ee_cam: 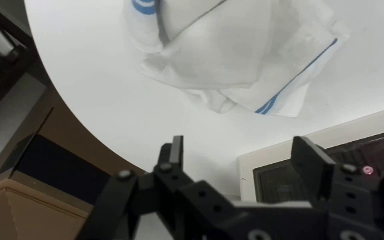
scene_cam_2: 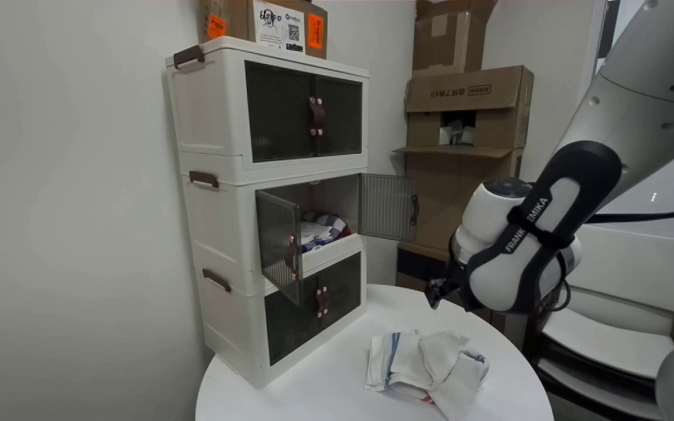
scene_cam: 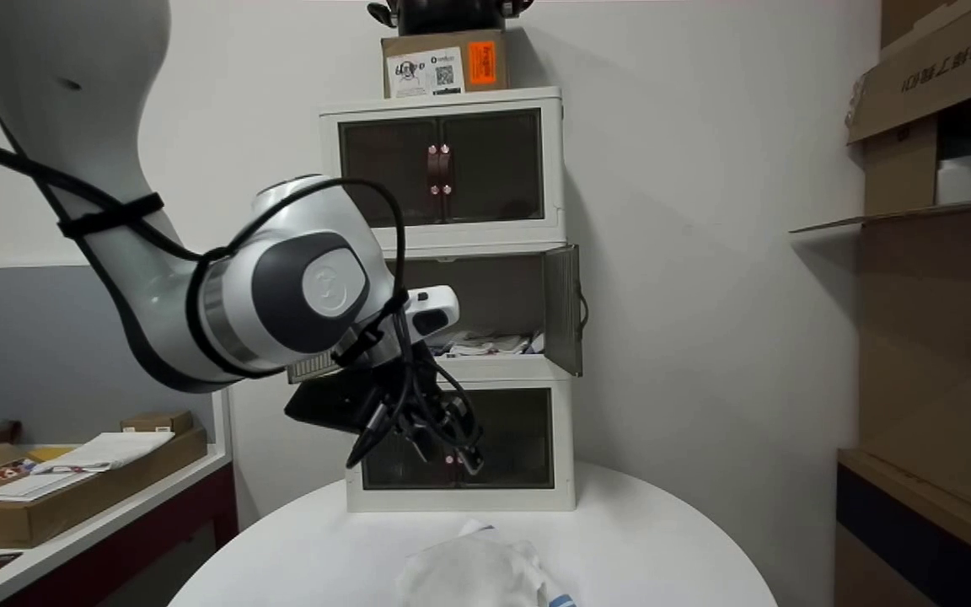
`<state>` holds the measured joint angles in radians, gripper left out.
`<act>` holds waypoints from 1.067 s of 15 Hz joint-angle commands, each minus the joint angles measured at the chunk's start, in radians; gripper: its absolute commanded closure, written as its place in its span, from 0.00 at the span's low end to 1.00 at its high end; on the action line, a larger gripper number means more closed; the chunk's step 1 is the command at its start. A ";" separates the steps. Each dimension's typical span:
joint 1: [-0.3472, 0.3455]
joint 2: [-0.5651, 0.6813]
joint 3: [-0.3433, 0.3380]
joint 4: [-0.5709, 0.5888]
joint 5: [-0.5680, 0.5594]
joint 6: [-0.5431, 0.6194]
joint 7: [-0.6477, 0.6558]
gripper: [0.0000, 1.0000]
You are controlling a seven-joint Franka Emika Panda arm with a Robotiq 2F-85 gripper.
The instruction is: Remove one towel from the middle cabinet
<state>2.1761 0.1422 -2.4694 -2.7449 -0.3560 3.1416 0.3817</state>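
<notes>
The middle cabinet (scene_cam: 494, 368) (scene_cam_2: 214, 225) stands with both doors open; one door (scene_cam_2: 278, 242) and the opposite door (scene_cam_2: 388, 206) swing outward. Folded towels (scene_cam: 490, 344) (scene_cam_2: 316, 231), some checked, lie inside it. A crumpled white towel (scene_cam: 477, 573) (scene_cam_2: 430, 362) with blue stripes lies on the table, also in the wrist view (ee_cam: 218, 56). My gripper (ee_cam: 238, 143) is open with nothing between its fingers. It also shows in both exterior views (scene_cam: 449, 455) (scene_cam_2: 435, 292), above the table, in front of the bottom unit and apart from the towel. The arm hides part of the middle cabinet in an exterior view.
The top unit (scene_cam: 443, 232) and bottom unit (scene_cam: 460, 499) have shut doors. The stack stands on a round white table (scene_cam_2: 325, 403). Cardboard boxes (scene_cam: 932, 337) stand beside the table. A white chair (scene_cam_2: 606, 345) is behind the arm.
</notes>
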 commanded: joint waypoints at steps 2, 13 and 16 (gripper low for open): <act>0.237 -0.048 -0.048 0.100 0.264 -0.215 -0.012 0.00; -0.064 0.156 0.215 0.428 0.525 -1.009 -0.570 0.00; -0.201 0.251 0.302 0.495 0.519 -1.111 -0.742 0.00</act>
<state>2.0929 0.2961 -2.2497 -2.3113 0.1694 2.1371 -0.2130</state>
